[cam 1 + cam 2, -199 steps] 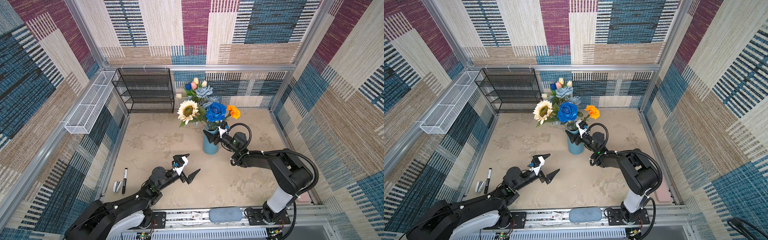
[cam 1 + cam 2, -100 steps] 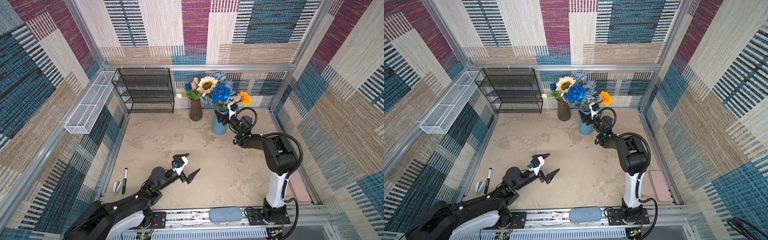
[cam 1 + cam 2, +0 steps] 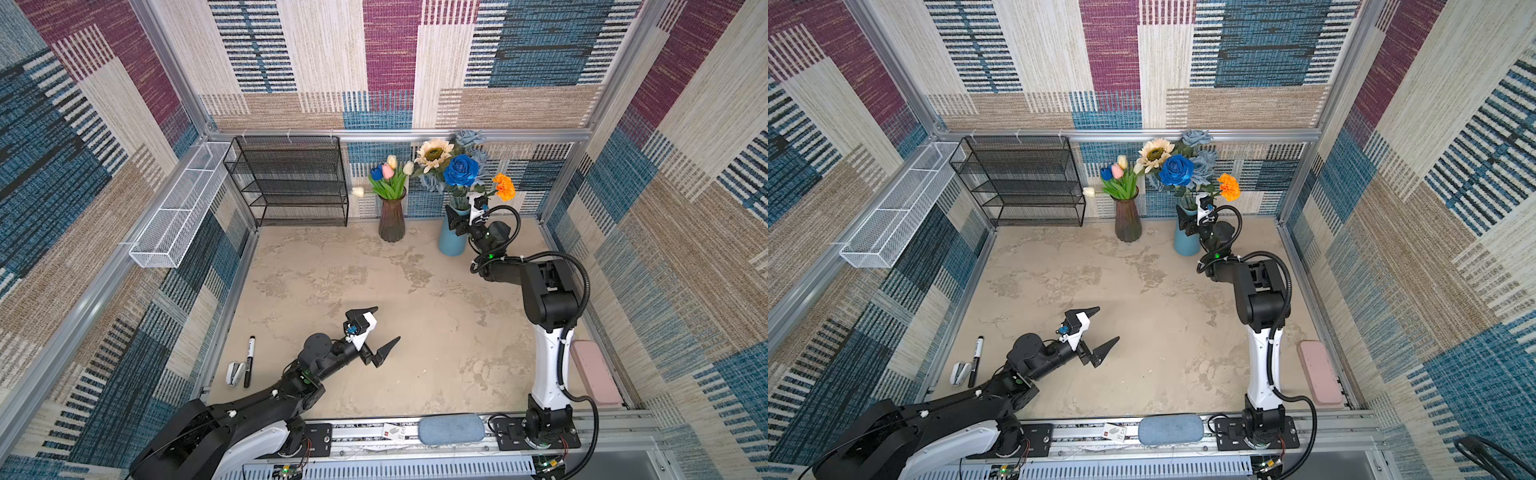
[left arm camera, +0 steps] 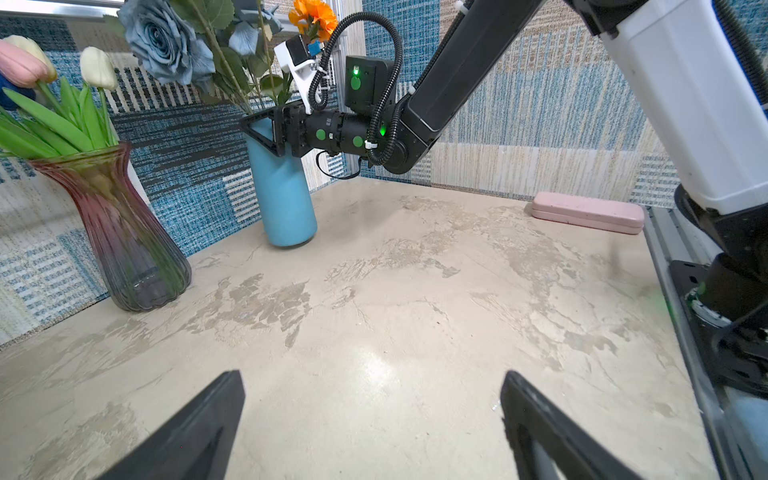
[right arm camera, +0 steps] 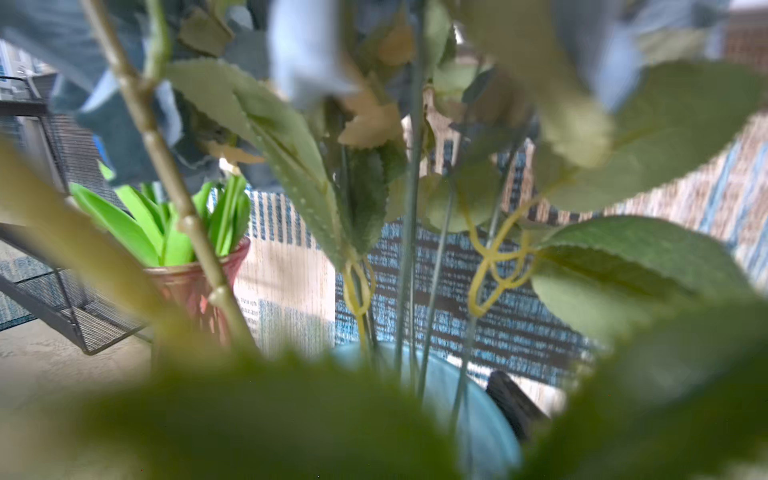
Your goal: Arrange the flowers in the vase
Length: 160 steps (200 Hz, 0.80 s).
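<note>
— Blue vase, far right by the back wall: where do things stand?

— It looks like the closing step. Every flower I can see is in a vase. The tulips are in the glass vase at the far middle. The sunflower, deep-blue rose, dusty-blue roses and orange bloom are in the blue one. None lie on the table.

— And the arms?

— The right gripper clasps the blue vase just under its rim, one jaw on each side. The left gripper hovers over the near left of the table, jaws wide, holding nothing.

— Next move?

— I'd judge it should let go and back straight out toward the near side, so the jaws neither drag the tall, top-heavy vase nor snag leaves.

— What can't you make out?

— The right wrist view is mostly blurred leaves and stems, with only one dark fingertip showing past the rim. In the left wrist view the far jaw is hidden behind the vase. The base looks set on the table, but I can't tell whether its full weight is down.
</note>
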Each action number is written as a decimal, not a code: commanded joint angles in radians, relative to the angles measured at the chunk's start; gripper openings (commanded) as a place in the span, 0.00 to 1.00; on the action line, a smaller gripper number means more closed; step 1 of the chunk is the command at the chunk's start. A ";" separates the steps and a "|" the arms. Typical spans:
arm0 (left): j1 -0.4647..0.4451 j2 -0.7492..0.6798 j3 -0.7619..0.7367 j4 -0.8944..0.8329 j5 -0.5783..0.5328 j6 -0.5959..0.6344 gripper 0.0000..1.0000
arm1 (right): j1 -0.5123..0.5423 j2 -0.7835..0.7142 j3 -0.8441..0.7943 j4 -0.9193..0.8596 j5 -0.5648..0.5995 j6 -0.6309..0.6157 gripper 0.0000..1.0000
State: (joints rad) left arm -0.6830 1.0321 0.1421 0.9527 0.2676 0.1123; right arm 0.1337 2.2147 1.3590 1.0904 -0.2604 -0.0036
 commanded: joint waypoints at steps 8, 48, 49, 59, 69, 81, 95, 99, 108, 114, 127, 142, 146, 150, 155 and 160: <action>0.000 0.000 0.002 0.024 -0.004 0.036 0.99 | -0.001 0.027 0.048 0.169 0.047 0.024 0.31; 0.000 0.000 0.004 0.021 -0.005 0.033 0.99 | 0.000 0.075 0.070 0.191 0.106 0.004 0.34; 0.000 0.000 0.004 0.021 -0.005 0.033 0.99 | 0.000 0.076 0.071 0.191 0.107 0.003 0.34; 0.001 0.002 0.003 0.024 -0.006 0.033 0.99 | -0.001 0.086 0.080 0.191 0.104 -0.005 0.37; 0.000 0.002 0.002 0.026 -0.006 0.033 0.99 | 0.000 0.097 0.101 0.173 0.089 -0.010 0.39; 0.001 0.004 0.004 0.027 -0.005 0.033 0.99 | 0.000 0.110 0.129 0.153 0.073 -0.011 0.40; 0.000 0.008 0.004 0.029 -0.002 0.033 0.99 | 0.000 0.118 0.147 0.137 0.069 -0.009 0.46; 0.000 0.008 0.004 0.029 -0.002 0.033 0.99 | 0.000 0.119 0.147 0.139 0.069 -0.009 0.50; 0.000 0.008 0.004 0.029 -0.006 0.034 0.99 | 0.000 0.120 0.146 0.146 0.071 -0.009 0.60; 0.000 0.006 0.004 0.028 -0.007 0.035 0.99 | -0.001 0.120 0.146 0.146 0.075 -0.009 0.66; 0.000 0.002 0.004 0.022 -0.008 0.035 0.99 | 0.000 0.120 0.142 0.153 0.076 -0.015 0.80; 0.000 -0.001 0.007 0.012 -0.008 0.036 0.99 | 0.000 0.114 0.133 0.155 0.073 -0.022 0.89; 0.001 0.000 0.007 0.011 -0.009 0.036 0.99 | -0.001 0.111 0.129 0.154 0.071 -0.022 0.92; 0.000 0.000 0.008 0.010 -0.010 0.036 0.99 | -0.001 0.107 0.125 0.155 0.068 -0.024 0.94; 0.000 0.002 0.008 0.010 -0.012 0.036 0.99 | 0.000 0.103 0.120 0.153 0.065 -0.025 0.96; 0.000 0.003 0.008 0.012 -0.016 0.035 0.99 | -0.001 0.098 0.115 0.153 0.064 -0.028 0.97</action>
State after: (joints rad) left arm -0.6827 1.0340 0.1421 0.9527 0.2649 0.1272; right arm 0.1333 2.3337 1.4891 1.1793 -0.1905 -0.0177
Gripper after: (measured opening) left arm 0.990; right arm 0.957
